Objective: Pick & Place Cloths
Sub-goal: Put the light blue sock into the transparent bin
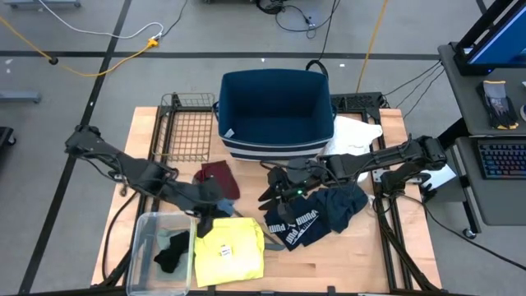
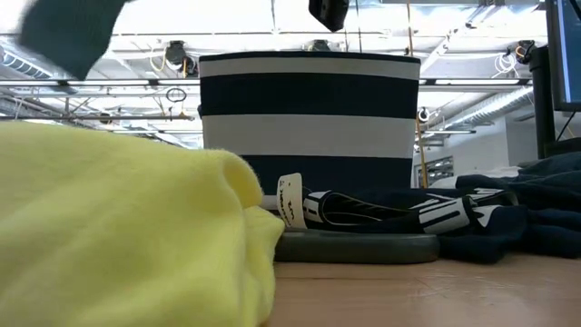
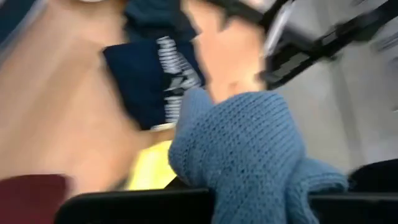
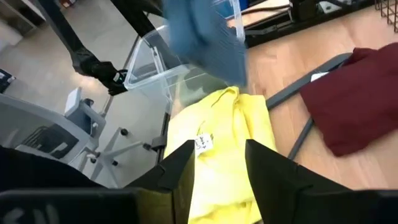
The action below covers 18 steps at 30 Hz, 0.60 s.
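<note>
My left gripper is shut on a grey-blue knit piece, raised above the table beside the clear plastic bin; the right wrist view shows the piece hanging there. A black piece lies in the bin. The yellow T-shirt lies flat next to the bin. The maroon piece, the navy white-lettered fabric and the white shirt lie on the table. My right gripper is open, hovering between the maroon piece and the navy fabric. My left gripper holds the grey-blue piece, which bulges up over the fingers and hides the place of contact. The piece is lifted clear of the table and hangs bunched and slack below the gripper.
A navy white-striped basket stands at the table's far middle, with a wire rack to its left. A thin grey hanger lies between the yellow T-shirt and the navy fabric. Bare wood shows along the near edge.
</note>
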{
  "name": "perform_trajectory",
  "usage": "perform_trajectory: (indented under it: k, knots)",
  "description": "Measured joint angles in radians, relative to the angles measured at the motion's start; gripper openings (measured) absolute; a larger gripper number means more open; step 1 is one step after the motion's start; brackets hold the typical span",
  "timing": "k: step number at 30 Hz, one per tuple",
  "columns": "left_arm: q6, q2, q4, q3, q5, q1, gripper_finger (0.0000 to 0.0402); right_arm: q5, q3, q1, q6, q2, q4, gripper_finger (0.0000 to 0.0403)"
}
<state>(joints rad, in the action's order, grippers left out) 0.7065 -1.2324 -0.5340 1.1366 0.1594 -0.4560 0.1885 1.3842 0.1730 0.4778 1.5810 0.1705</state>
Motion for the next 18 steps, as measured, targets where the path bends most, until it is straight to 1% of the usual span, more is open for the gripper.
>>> perform_trajectory:
  k: [5, 10, 14, 18]
  knots:
    - [0.188, 0.085, -0.015, 0.0, -0.07, -0.042, 0.001, -0.001, 0.0, 0.0, -0.019, 0.0, -0.001, 0.0143]
    - [0.416, 0.138, -0.039, 0.0, -0.141, -0.116, 0.001, -0.002, 0.0, -0.003, -0.027, 0.0, -0.001, 0.0143]
    - [0.615, 0.147, -0.142, 0.0, -0.187, -0.199, 0.001, -0.003, 0.0, -0.003, -0.035, 0.0, -0.001, 0.0143]
    - [0.796, 0.132, -0.288, 0.0, -0.189, -0.293, 0.001, -0.003, 0.0, -0.003, -0.045, 0.0, -0.001, 0.0143]
